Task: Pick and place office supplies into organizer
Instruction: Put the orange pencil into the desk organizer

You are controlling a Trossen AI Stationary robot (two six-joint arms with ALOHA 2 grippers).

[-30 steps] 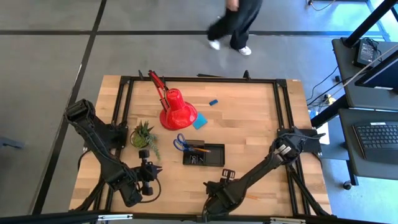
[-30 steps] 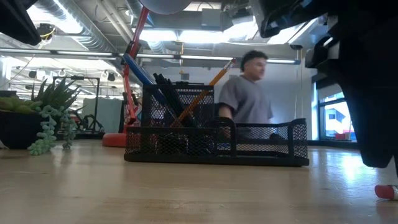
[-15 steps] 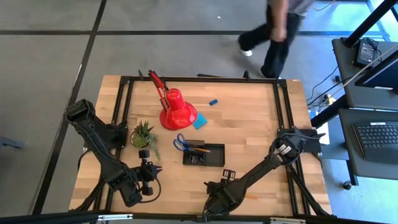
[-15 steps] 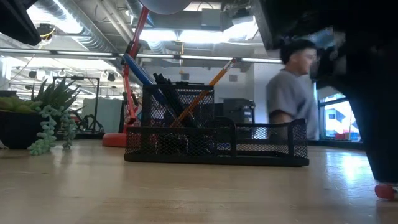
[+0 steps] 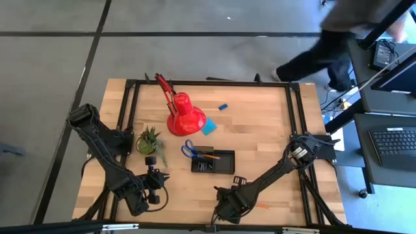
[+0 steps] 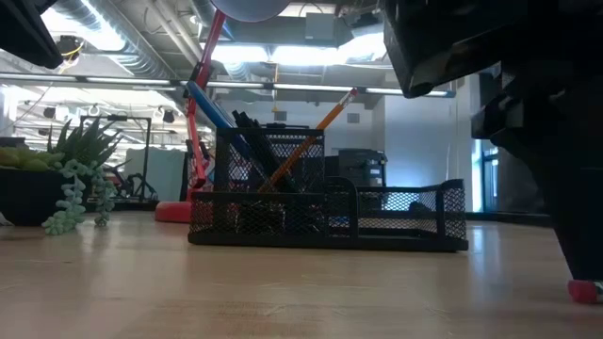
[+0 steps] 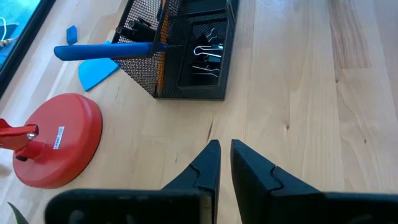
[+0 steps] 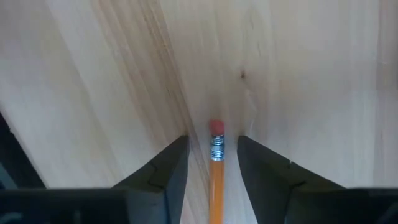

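— Right gripper (image 8: 212, 155)?
— Down at the table's (image 5: 260, 136) near edge, parted, straddling an orange pencil (image 8: 216, 168) lying flat, not yet clamped.
— Left gripper (image 7: 224, 163)?
— Clenched on nothing, hovering near the plant (image 5: 149, 141).
— Organizer (image 5: 212, 162)?
— Mid-table, holding scissors (image 5: 189, 149), pens, clips.

Front desk strip: bare wood between the organizer (image 5: 212, 162) and the near edge, apart from 1 pencil (image 8: 216, 174) lying between the right claw (image 8: 212, 155) fingers.
Left claw (image 7: 224, 163): nearly closed, bare desk (image 5: 260, 130) ahead up to the organizer.
Behind organizer: red lamp (image 5: 184, 116) and plant (image 5: 150, 142) crowd the left approach.
Right half: right arm reaching across, pencil on the wood beneath.
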